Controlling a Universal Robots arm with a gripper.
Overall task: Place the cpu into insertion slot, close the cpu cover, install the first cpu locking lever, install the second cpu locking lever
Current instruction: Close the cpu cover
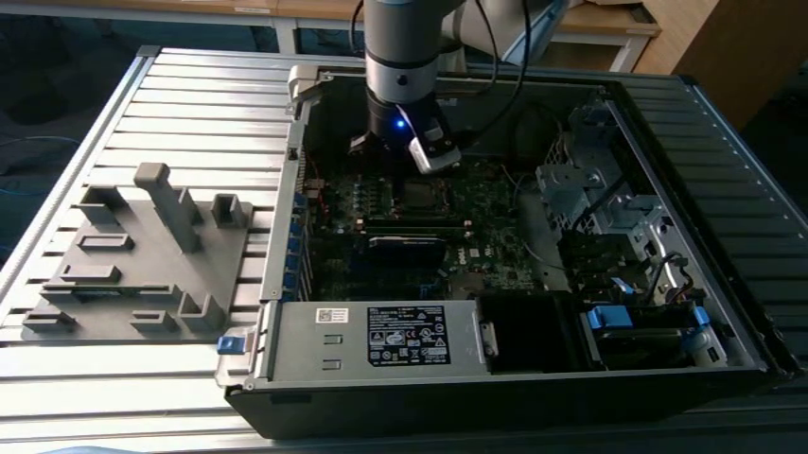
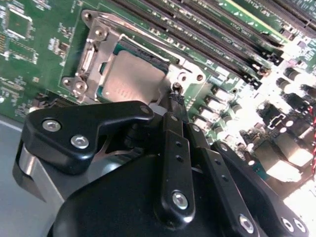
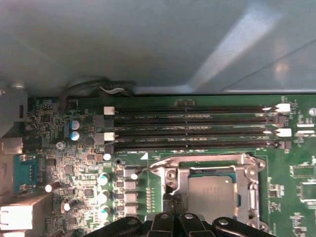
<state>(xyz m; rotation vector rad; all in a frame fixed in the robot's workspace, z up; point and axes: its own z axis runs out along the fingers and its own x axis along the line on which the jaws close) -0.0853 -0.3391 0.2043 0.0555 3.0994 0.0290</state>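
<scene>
The cpu [image 2: 131,79] [image 3: 212,197] lies flat in the insertion slot [image 1: 417,194] on the green board. The cpu cover [image 2: 96,47] [image 3: 254,192] is down around it, its window showing the silvery top. My gripper [image 2: 177,106] [image 3: 173,200] [image 1: 394,159] hangs low over the slot's corner. Its black fingers are shut together, tips at the bent end of a thin metal locking lever [image 2: 176,88] [image 3: 143,169]. I cannot tell whether the tips pinch the lever or just touch it.
Long black memory slots [image 3: 192,128] [image 2: 222,34] run beside the socket. The grey case wall [image 3: 148,44] rises just beyond them. A power supply box [image 1: 404,336] and drive cage [image 1: 593,189] fill the case's other sides. A grey fixture plate [image 1: 139,255] lies outside on the exterior view's left.
</scene>
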